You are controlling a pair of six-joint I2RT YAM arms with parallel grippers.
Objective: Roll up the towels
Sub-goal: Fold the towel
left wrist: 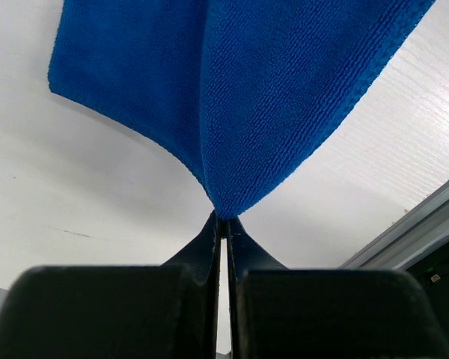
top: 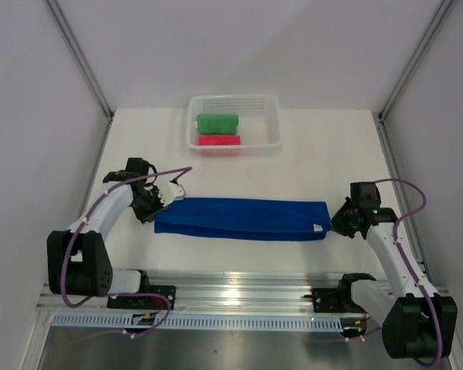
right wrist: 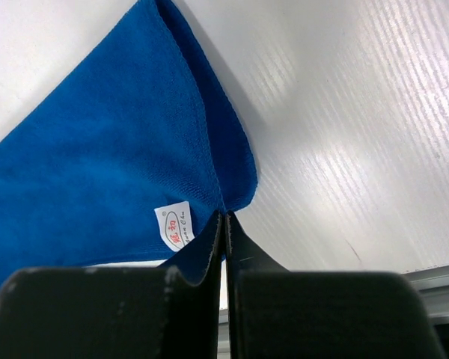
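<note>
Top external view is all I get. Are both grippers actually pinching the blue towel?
Observer: The left wrist view shows the left gripper shut on a corner of the blue towel.
Operator: And the right?
Observer: The right gripper is shut on the corner beside the white tag.
Operator: Anything on that tag?
Observer: Red print, too small to read.

The blue towel [left wrist: 269, 90] runs out of the left wrist view at twelve o'clock and the right wrist view at nine; its tag [right wrist: 176, 224] carries red print too small to read.
</note>
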